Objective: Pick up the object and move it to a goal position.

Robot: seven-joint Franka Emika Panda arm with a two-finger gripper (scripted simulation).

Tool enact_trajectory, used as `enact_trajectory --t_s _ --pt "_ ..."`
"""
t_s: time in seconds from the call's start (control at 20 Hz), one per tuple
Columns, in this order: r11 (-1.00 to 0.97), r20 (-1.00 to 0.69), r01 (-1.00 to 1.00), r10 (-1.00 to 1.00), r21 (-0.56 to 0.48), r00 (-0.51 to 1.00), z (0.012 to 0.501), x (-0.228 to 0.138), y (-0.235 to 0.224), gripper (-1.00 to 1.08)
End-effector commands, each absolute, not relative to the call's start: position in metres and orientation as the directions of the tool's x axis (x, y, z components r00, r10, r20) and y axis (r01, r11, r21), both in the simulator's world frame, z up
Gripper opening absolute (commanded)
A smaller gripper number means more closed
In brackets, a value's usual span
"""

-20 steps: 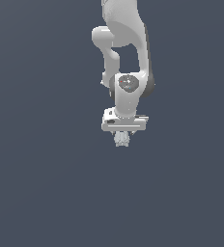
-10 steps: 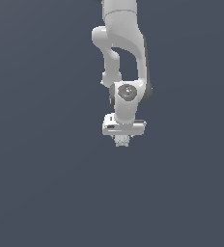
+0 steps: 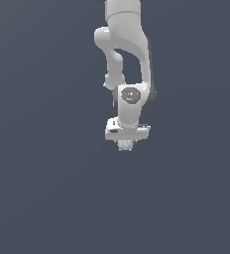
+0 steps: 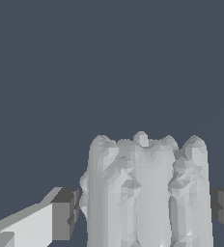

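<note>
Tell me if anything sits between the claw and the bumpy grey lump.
Nothing visible does. The lump sits right between the claw's fingers, with only flat dark background around it.

The arm (image 3: 129, 54) is holding its gripper (image 3: 126, 144) nearly still in the exterior view, so that the gripper's hand is sitting at about the same height in the picture as it did a second ago. The upper links are holding nearly still above the wrist. The object (image 3: 126, 145), a bumpy pale lump clamped between the fingers (image 4: 61, 214), is staying at about the same height, while sideways drift is too slight to tell.
</note>
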State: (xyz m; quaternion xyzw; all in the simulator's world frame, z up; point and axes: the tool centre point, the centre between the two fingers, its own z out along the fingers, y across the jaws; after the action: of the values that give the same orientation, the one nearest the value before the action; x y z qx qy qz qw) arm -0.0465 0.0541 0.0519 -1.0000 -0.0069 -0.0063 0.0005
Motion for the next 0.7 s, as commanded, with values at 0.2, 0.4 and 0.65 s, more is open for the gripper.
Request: enact_trajectory --t_s 0.2,0.4,0.65 --pt "-1.0 0.0 0.014 0.014 0.0 1.0 0.041 -0.05 0.053 -1.0" --pt "-1.0 0.011 0.015 0.015 0.0 1.0 0.053 -0.046 0.054 -1.0" --pt "-1.0 0.01 0.015 0.015 0.0 1.0 0.066 -0.04 0.056 -1.0"
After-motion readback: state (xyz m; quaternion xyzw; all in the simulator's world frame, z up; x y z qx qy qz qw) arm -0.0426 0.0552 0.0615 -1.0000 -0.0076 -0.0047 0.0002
